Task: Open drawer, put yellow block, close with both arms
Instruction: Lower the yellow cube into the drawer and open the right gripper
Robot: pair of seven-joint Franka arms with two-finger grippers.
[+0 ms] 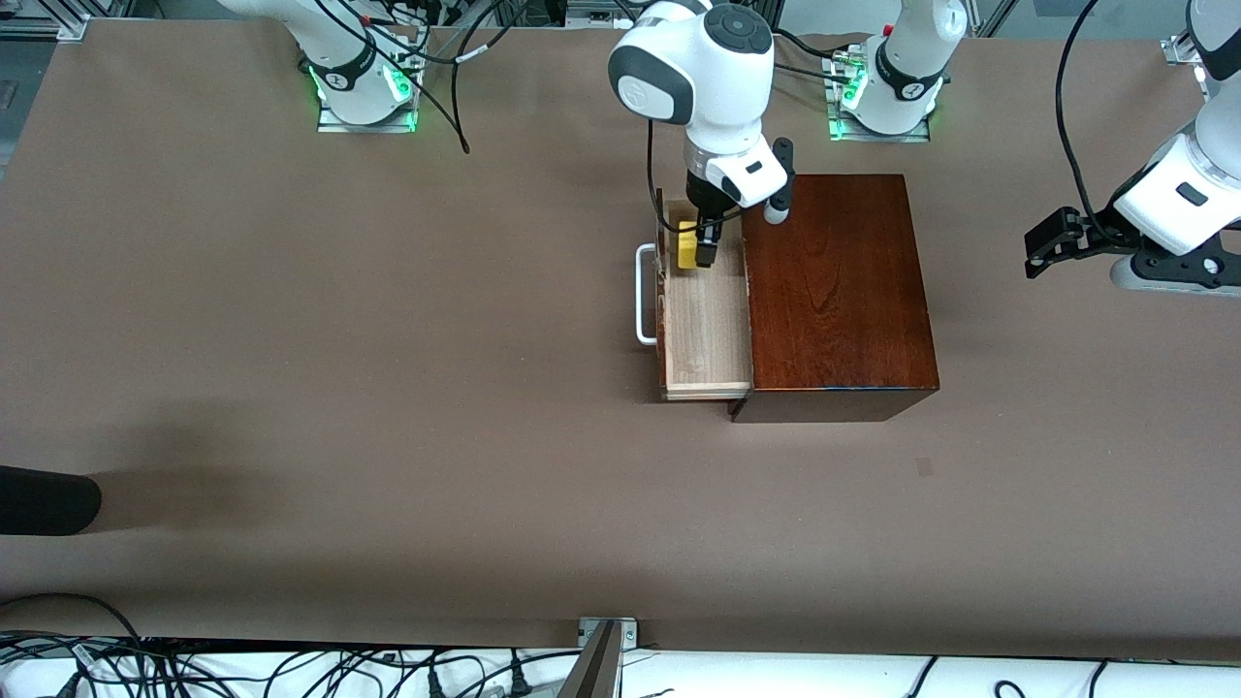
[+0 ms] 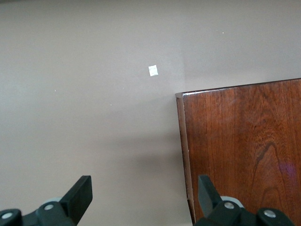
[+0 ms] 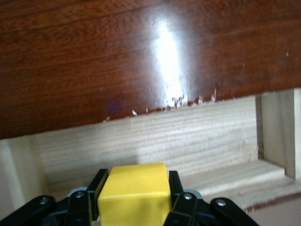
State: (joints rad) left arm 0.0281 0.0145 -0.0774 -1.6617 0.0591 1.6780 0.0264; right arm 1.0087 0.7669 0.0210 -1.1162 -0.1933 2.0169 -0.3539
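The drawer (image 1: pixel 708 330) stands pulled out of the dark mahogany box (image 1: pixel 834 291), its pale wood tray open to view and its white handle (image 1: pixel 642 296) toward the right arm's end. My right gripper (image 1: pixel 700 247) is shut on the yellow block (image 1: pixel 687 244) and hangs over the tray's end nearest the robots' bases. In the right wrist view the yellow block (image 3: pixel 135 190) sits between the fingers (image 3: pixel 173 181) above the tray's pale wood (image 3: pixel 188 136). My left gripper (image 1: pixel 1052 242) waits open over the table toward the left arm's end; in its own view the left gripper (image 2: pixel 145 186) holds nothing beside the box's corner (image 2: pixel 244 141).
A black rounded object (image 1: pixel 44 499) juts in at the table's edge at the right arm's end. A small dark patch (image 1: pixel 924 467) lies on the table nearer the front camera than the box. Cables (image 1: pixel 291 669) run along the front edge.
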